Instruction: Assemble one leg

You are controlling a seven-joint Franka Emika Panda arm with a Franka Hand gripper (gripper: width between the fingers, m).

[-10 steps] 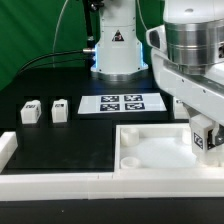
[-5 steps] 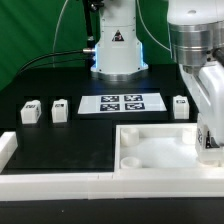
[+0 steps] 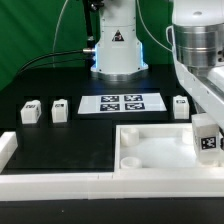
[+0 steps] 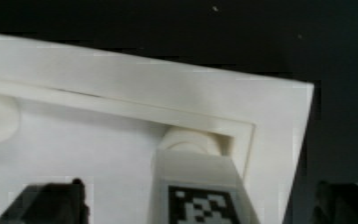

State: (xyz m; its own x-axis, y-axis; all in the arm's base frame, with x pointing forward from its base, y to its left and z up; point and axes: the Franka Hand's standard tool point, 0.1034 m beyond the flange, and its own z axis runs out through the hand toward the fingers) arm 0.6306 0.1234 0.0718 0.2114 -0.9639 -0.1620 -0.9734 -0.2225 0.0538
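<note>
While the small white plastic post-like leg with a black-and-white tag (image 3: 207, 138) stands upright in the corner of the large white square tray (image 3: 135, 130), on the right in the exterior view, the two-finger gripper (image 4: 197, 202) straddles it with its jaws apart, a gap showing on each side. Unheld, the leg looks only loosely seated. A finger brushing it off-centre would probably tilt it or knock it over.

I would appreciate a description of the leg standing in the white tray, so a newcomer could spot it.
Find the large white square tray on the black table. In its corner toward the exterior view's right stands a small white plastic post-like leg with a black-and-white square tag. Its three lookalikes sit on the tabletop; only this one is in the tray.
</note>
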